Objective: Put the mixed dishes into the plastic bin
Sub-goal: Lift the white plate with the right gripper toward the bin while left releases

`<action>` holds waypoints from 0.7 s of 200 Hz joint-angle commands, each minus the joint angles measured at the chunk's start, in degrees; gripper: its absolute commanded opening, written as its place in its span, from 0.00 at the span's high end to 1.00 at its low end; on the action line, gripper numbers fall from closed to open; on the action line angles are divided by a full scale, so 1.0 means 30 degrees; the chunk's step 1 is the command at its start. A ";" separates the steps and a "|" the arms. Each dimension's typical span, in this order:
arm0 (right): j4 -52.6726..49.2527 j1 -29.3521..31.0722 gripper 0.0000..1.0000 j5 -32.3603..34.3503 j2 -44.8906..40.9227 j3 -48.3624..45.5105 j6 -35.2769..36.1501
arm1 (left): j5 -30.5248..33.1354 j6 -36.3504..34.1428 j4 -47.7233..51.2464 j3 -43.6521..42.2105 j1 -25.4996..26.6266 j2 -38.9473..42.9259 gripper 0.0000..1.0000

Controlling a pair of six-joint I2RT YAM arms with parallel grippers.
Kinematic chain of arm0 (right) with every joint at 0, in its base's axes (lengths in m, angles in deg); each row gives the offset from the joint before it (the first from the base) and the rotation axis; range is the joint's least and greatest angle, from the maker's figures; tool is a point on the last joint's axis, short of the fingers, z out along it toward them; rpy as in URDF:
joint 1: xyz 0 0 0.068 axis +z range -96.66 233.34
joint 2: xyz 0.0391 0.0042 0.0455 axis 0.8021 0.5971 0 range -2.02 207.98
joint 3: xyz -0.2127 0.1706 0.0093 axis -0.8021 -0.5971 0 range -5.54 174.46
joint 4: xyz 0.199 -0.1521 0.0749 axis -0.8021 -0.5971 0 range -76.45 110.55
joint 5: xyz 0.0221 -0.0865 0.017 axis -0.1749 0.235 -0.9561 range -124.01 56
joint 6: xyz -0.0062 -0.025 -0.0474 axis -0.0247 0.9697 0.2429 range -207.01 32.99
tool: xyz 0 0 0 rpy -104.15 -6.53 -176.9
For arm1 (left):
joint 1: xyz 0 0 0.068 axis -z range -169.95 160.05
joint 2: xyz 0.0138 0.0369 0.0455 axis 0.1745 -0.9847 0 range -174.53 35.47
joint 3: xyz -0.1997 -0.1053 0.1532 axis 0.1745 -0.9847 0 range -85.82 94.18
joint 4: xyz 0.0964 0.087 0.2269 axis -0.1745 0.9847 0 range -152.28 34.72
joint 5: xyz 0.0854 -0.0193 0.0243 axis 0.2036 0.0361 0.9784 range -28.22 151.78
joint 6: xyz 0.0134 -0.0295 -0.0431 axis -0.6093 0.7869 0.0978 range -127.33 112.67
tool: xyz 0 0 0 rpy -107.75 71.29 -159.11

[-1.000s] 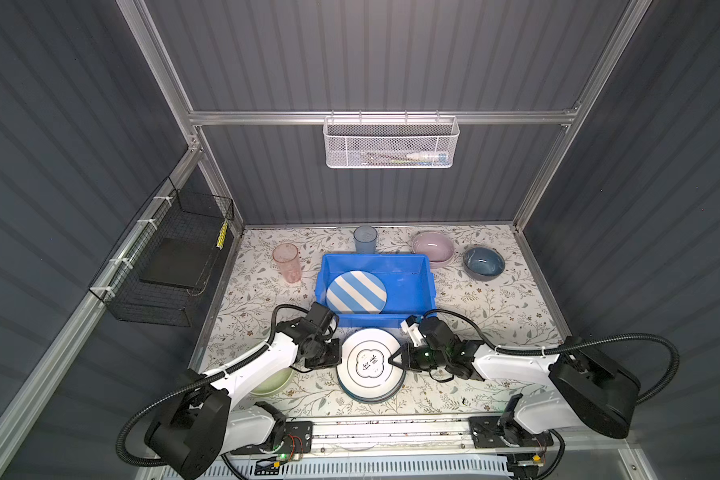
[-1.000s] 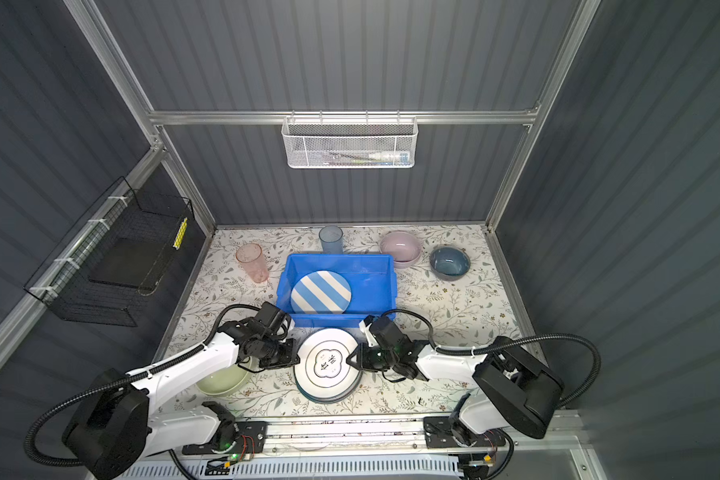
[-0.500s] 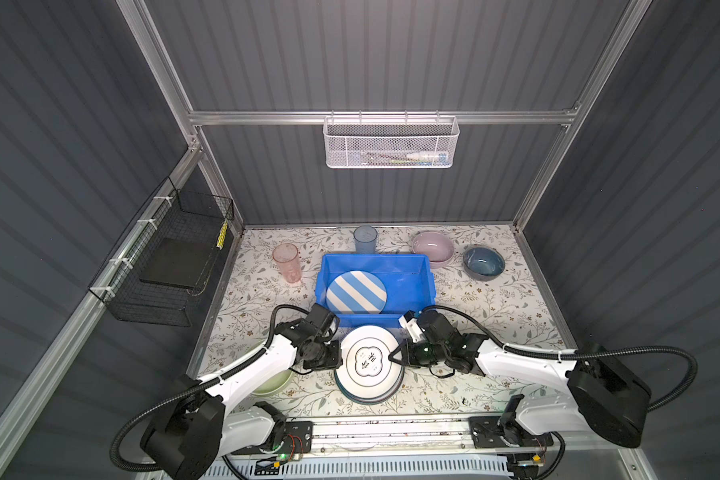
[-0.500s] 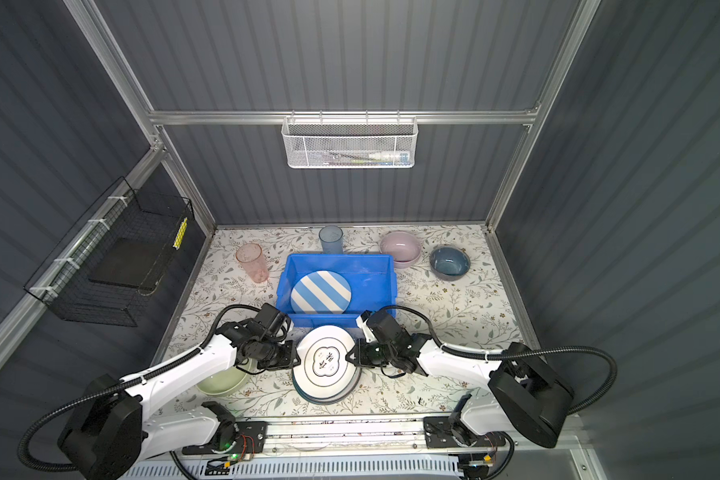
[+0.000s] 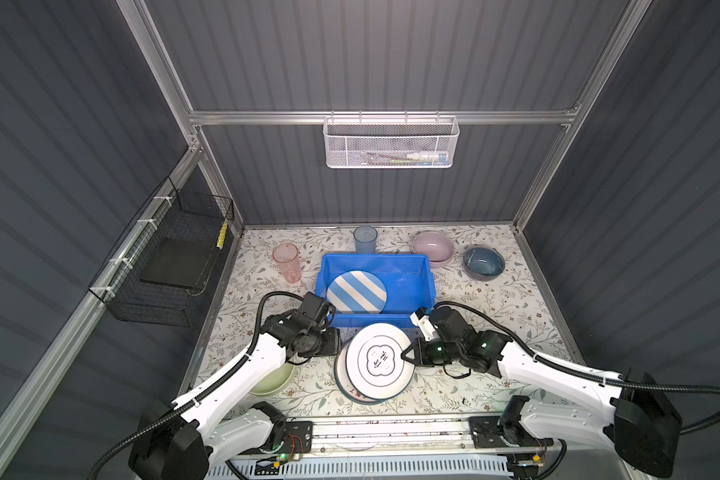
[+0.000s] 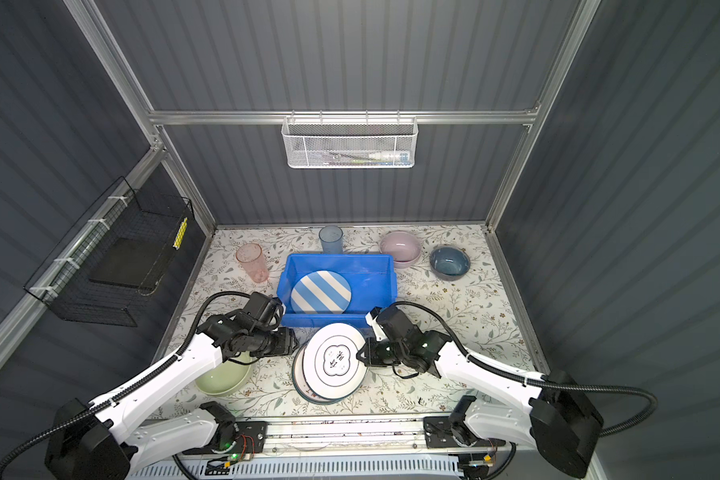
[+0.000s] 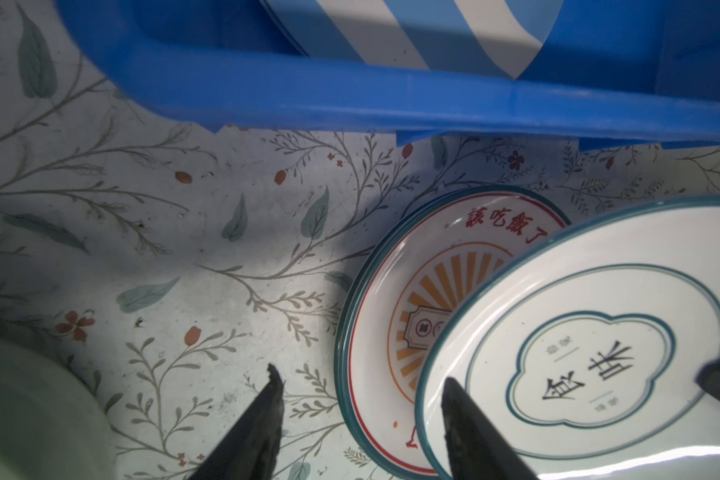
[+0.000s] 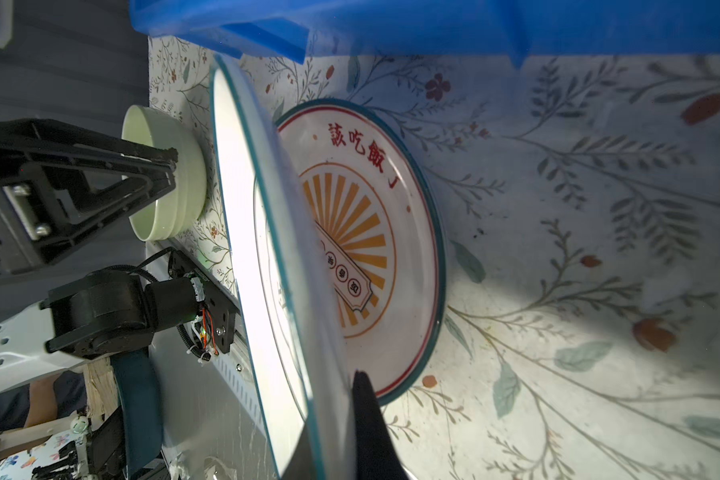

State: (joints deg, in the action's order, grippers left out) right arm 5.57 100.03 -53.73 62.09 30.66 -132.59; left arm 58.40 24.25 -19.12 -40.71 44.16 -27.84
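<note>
Mixed dishes, with both pincers at the near plate stack. The white emblem plate (image 5: 377,361) bears a teal-lined quatrefoil frame enclosing two large dark characters. In the left wrist view they appear upright but tilted, and I cannot read them with confidence. Beneath it lies the lettered-rim plate (image 7: 433,266), where I read the red characters 該吃飯了 above an orange sunburst. The small characters on its central banner are too fine to make out.

The right pincer (image 5: 408,360) is clenched on the emblem plate's rim and holds it tilted, raised off the lettered-rim plate. The left pincer (image 7: 362,399) is released and grasps nothing, its fingers (image 7: 267,419) standing apart at the opposite rim. Whether one finger touches that rim I cannot tell.

The bright blue plastic bin (image 5: 410,291) stands just beside both pincers, on the side away from the arm bases. The emblem plate's far rim lies near its front wall. The blue-white striped plate (image 5: 356,292) lies inside the bin, in the half nearer the left pincer.

The green bowl (image 5: 273,380) sits just behind the left pincer, partly under its arm. Past the bin, well apart from both pincers, stand the pink tumbler (image 5: 287,262), blue tumbler (image 5: 365,239), pink bowl (image 5: 433,248) and dark-blue bowl (image 5: 484,261).
</note>
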 commanded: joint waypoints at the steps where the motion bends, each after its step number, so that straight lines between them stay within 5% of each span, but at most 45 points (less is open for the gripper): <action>1: -0.1941 -0.0555 0.95 0.0686 -0.1154 0.1428 0.1246 | 0.0988 -0.0388 0.0732 0.0775 0.0057 0.0218 0.36; 74: -0.5654 -0.3542 0.94 0.0359 -0.1919 0.4386 0.3310 | 0.2531 -0.0994 0.0966 0.2461 0.0057 0.0001 0.34; 140: -0.5407 -0.6143 0.94 -0.0977 -0.0828 0.6410 0.3984 | 0.2620 -0.1441 0.0909 0.2387 0.0057 0.0653 0.28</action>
State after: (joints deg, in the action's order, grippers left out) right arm -12.44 83.88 -53.51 58.01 46.42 -122.30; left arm 65.73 21.43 -17.42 -34.00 44.16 -27.60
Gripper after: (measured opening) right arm 0.091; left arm 0.713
